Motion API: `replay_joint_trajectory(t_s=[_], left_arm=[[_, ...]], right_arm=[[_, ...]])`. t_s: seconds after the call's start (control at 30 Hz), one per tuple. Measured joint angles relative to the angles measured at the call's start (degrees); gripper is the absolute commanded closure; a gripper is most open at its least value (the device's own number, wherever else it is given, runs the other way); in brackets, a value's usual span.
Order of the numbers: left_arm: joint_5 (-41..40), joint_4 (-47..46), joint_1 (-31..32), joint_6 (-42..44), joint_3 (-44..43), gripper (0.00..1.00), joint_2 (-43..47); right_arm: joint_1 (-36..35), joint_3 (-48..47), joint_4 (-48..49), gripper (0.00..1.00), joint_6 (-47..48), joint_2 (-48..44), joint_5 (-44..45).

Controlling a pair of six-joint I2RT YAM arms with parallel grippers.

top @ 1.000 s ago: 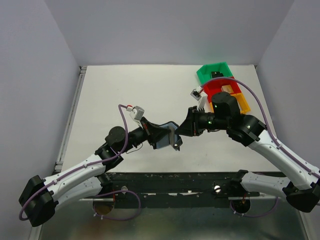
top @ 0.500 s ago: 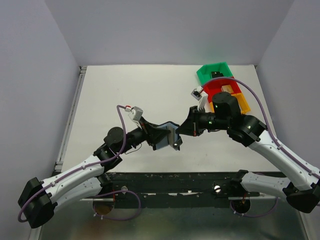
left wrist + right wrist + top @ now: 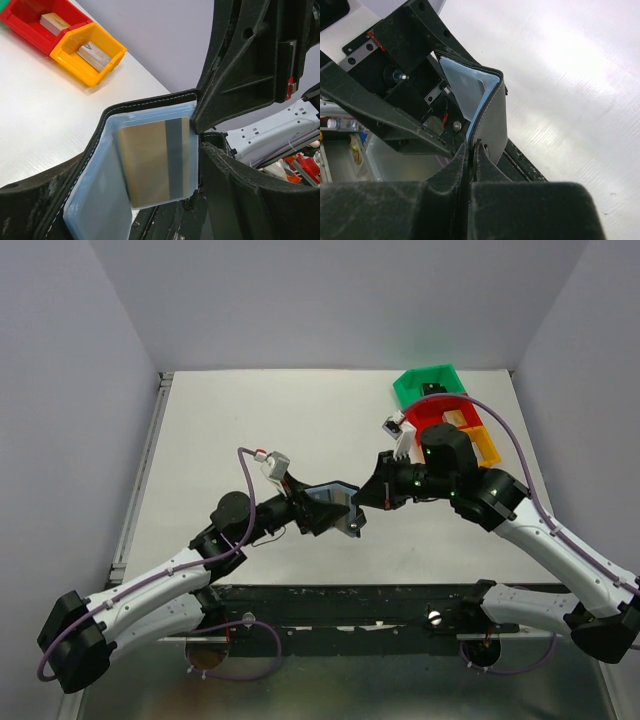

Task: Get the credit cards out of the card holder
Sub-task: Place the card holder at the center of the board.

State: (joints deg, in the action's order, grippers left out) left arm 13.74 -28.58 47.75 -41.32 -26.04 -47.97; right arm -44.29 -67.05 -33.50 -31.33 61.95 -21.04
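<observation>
The card holder (image 3: 335, 498) hangs open above the table's middle, black outside with blue-grey pockets (image 3: 95, 200). One gold-orange credit card (image 3: 147, 165) with a grey stripe sits in its right pocket; other cards are hidden. My right gripper (image 3: 471, 150) is shut on the edge of the holder's flap (image 3: 492, 120), reaching in from the right (image 3: 362, 502); its fingers (image 3: 235, 75) show above the holder in the left wrist view. My left gripper (image 3: 140, 210) stands open, its jaws spread wide on both sides of the holder (image 3: 305, 508).
Green (image 3: 420, 385), red (image 3: 440, 415) and orange (image 3: 483, 445) bins with small items stand at the back right, behind the right arm. A rail (image 3: 140, 480) runs along the table's left edge.
My left gripper has opened and let go of the holder. My right gripper has closed on the holder's flap, and the holder now gapes wider.
</observation>
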Motion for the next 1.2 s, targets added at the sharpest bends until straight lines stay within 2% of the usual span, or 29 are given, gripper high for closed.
replay_joint_trajectory(t_s=[0.3,0.5,0.63,0.7,1.0,1.2], left_arm=[[1.9,-0.4,0.3,-0.5,-1.2,0.13,-3.6],[2.0,-0.4,0.9,-0.2,-1.6,0.32,-4.4],[1.9,-0.2,0.9,0.2,-1.6,0.52,-4.4],[1.8,0.4,1.0,0.4,-1.6,0.58,-4.0],[-0.1,3.3,1.0,1.4,-1.6,0.72,-1.3],[-0.9,4.7,1.1,2.1,-1.6,0.72,0.0]], right_arm=[[0.0,0.1,-0.1,1.0,-2.1,0.4,0.4],[0.0,0.7,0.0,0.99,-3.5,0.4,0.3],[0.1,0.8,0.0,0.99,-3.6,0.4,0.3],[0.1,0.9,0.0,0.99,-3.6,0.4,0.3],[0.2,0.9,0.5,0.93,-3.6,0.4,0.0],[0.2,0.9,0.6,0.94,-3.6,0.4,-0.5]])
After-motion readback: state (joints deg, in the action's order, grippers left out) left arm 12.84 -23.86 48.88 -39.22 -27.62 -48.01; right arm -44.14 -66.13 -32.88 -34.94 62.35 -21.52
